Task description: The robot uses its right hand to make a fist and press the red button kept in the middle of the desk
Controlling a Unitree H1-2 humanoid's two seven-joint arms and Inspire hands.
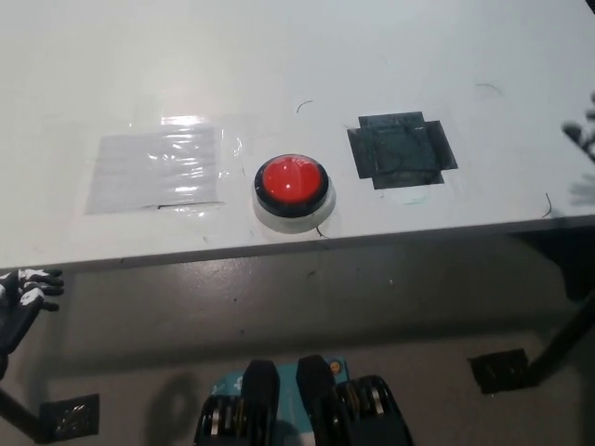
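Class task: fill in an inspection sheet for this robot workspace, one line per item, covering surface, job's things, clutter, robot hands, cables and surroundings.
Surface: white desk, with thin dark scuff marks.
Job's things: red button in a black ring, near the front edge, untouched.
Clutter: clear tape patch left of the button; black tape patch right of it.
Robot hands: left robot hand below the desk edge at far left; right robot hand blurred at the right border, state unclear.
Cables: nothing seen.
Surroundings: grey floor with black tape squares.
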